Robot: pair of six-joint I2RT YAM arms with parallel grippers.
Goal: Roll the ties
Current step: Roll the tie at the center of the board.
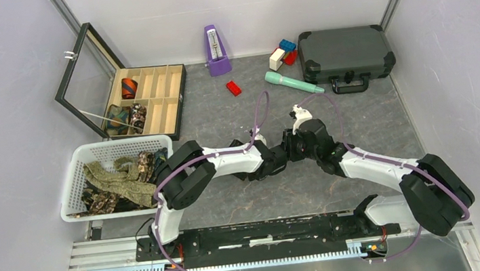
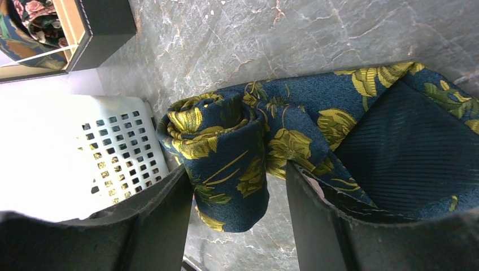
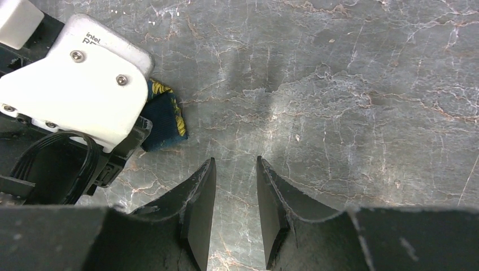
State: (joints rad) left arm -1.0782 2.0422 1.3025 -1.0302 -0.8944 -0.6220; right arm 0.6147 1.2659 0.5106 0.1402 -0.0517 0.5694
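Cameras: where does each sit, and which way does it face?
Top external: above and behind the bases, looking down on the table; left arm and right arm both show.
Left wrist: on that wrist, looking down between its fingers at the part-rolled navy tie; white basket at left.
Right wrist: on that wrist, looking down at bare tabletop past its own fingers, nothing between them; the left arm's white camera housing at left.
Shared: both wrist views catch the navy tie; top and left wrist share the basket.

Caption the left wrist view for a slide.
Left gripper straddling the rolled end of a navy tie with yellow-green leaves, white basket alongside.
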